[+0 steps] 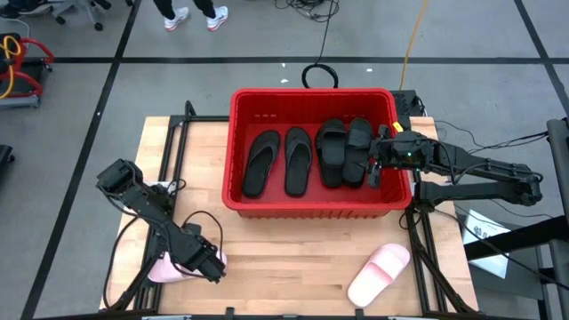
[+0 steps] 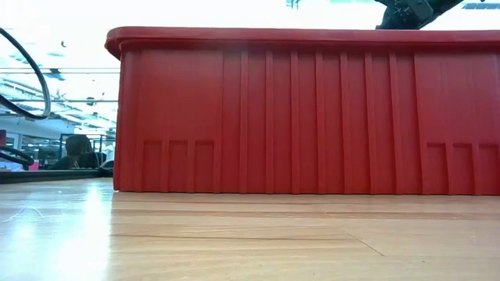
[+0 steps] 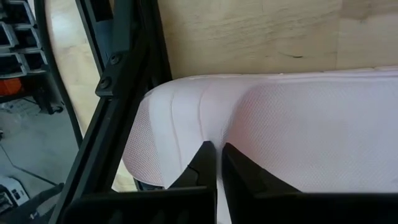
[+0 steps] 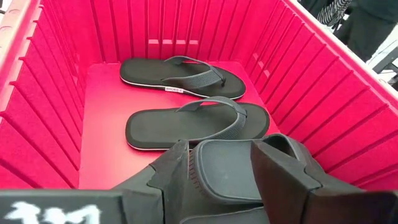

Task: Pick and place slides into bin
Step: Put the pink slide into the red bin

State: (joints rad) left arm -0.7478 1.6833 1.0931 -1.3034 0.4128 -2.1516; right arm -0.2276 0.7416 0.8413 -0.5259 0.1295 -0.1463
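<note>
Wooden counter (image 1: 293, 249) underneath all, with the red bin (image 1: 311, 209) standing on its far half. Inside the bin, four black slides side by side: two thong sandals (image 1: 279, 162) on the left, two wide-strap slides (image 1: 345, 151) on the right. On the counter, two pink ones not yet binned: one pink slide (image 1: 380, 274) at the near right, well apart from both arms, and the other pink slide (image 3: 298, 130) at the near left corner, by the counter's edge.

Left gripper (image 1: 206, 263) down on that near-left pink slide, jaws pinched nearly shut on a thin fold of its upper, the dark fingertips (image 3: 202, 163) pressed into the pale mesh. Right gripper (image 4: 221, 168) inside the bin's right end, jaws part open above the wide-strap slides, seemingly not clamping them.

Likely handling: light foam, soft and bendy, no risk of breaking. Textured mesh surface probably grippy rather than slick. Best hold probably across the strap or at the sole's edge; a pinch on one end likely lets the rest droop, so lift high enough to clear the bin's thick rim.
</note>
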